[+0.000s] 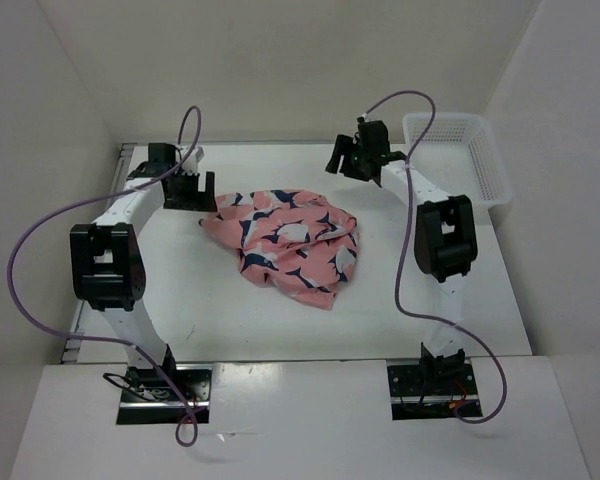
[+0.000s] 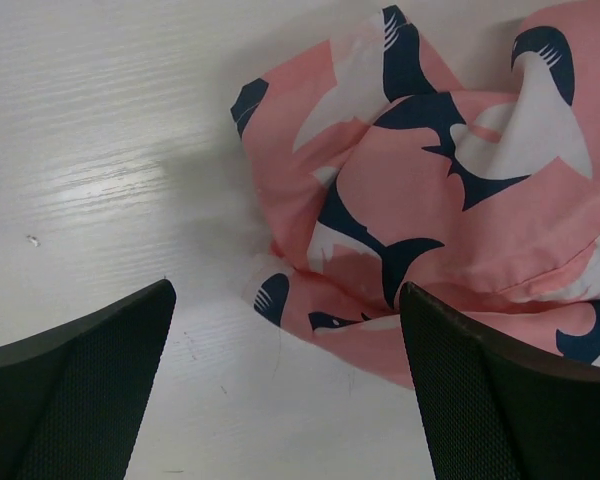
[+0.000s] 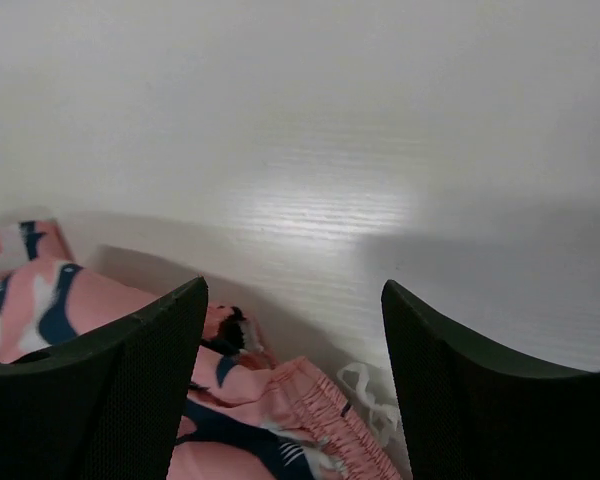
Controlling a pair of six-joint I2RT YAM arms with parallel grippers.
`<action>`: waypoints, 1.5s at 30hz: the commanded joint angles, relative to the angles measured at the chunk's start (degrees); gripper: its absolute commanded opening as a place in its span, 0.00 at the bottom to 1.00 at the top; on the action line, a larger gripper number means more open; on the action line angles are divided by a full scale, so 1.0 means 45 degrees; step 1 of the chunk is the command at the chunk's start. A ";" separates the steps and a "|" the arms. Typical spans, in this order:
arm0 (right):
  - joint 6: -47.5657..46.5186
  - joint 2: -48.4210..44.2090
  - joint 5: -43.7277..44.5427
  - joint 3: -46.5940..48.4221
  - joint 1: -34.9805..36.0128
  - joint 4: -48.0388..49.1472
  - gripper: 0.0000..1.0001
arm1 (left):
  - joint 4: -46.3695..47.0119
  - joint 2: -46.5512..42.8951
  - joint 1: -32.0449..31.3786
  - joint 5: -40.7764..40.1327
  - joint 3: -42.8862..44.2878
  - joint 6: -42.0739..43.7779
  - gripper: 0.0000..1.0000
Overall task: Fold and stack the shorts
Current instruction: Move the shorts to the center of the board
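Note:
The coral-pink shorts (image 1: 290,245) with navy and white whale shapes lie crumpled in a heap mid-table. My left gripper (image 1: 192,195) is open and empty, low over the table at the heap's far left corner. In the left wrist view the shorts (image 2: 430,200) fill the upper right, and their edge lies between the open fingers (image 2: 285,390). My right gripper (image 1: 340,160) is open and empty, above the table beyond the heap's far right side. In the right wrist view (image 3: 295,370) the gathered waistband (image 3: 310,410) and a white drawstring (image 3: 375,400) show below the fingers.
A white plastic mesh basket (image 1: 455,155) stands at the far right corner, beside the right arm. White walls close in the table at the back and both sides. Purple cables loop from both arms.

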 commanded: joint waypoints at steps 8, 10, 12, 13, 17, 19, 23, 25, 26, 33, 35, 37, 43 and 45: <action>-0.0420 0.0167 -0.1543 -0.1258 0.0723 -0.0798 0.78 | -0.1100 0.2460 -0.0165 0.2796 0.0623 0.0051 0.99; -0.0128 -0.0751 -0.1816 -0.2646 0.0840 -0.0095 0.78 | -0.1452 0.3221 -0.0166 0.3127 0.0742 0.0051 0.99; -0.0127 -0.1240 -0.1974 -0.3297 0.1150 0.0199 0.78 | -0.1884 0.3402 -0.0166 0.4059 0.0937 0.0051 0.85; -0.0127 -0.1417 -0.1974 -0.3725 0.1288 0.0355 0.78 | -0.1884 0.3402 -0.0166 0.4298 0.0686 0.0051 0.84; 0.0009 -0.1244 -0.1505 -0.4100 0.1524 0.0356 0.69 | -0.0888 0.2777 -0.0166 0.4573 -0.0059 0.0051 0.75; 0.0166 -0.0990 -0.1912 -0.4100 0.1524 0.0356 0.53 | -0.0888 0.2777 -0.0049 0.4573 -0.0059 0.0051 0.62; 0.0283 -0.0872 -0.3591 -0.3924 0.1231 0.0493 0.02 | -0.1179 0.2777 0.0069 0.4826 0.0115 0.0051 0.14; 0.0283 -0.0872 -0.4391 -0.3380 0.0765 0.0609 0.00 | -0.1297 0.2661 0.0069 0.5001 0.0564 0.0051 0.00; 0.0283 -0.1007 -0.4396 -0.3107 0.0762 0.0610 0.00 | -0.1298 0.2467 0.0185 0.5003 0.0856 0.0051 0.00; -0.0184 -0.0915 -0.3595 0.3283 0.0313 -0.0069 0.00 | -0.1861 0.2209 0.0654 0.4515 0.7022 0.0051 0.00; -0.0031 -0.0754 -0.3478 0.5554 0.0139 -0.0249 0.00 | -0.1865 0.2211 0.0655 0.4223 0.9166 0.0051 0.00; 0.0301 -0.0754 -0.3478 0.6326 -0.0078 -0.0073 0.00 | -0.2001 0.2211 0.0985 0.4222 1.0287 0.0051 0.00; -0.0965 -0.2606 -0.2502 0.5171 -0.0234 -0.0522 0.00 | -0.2763 0.1549 0.1143 0.3948 1.0573 0.0051 0.06; -0.0967 -0.3871 -0.2501 0.3293 -0.0234 0.0253 0.00 | -0.2763 0.0535 0.1143 0.3948 0.8818 0.0051 0.09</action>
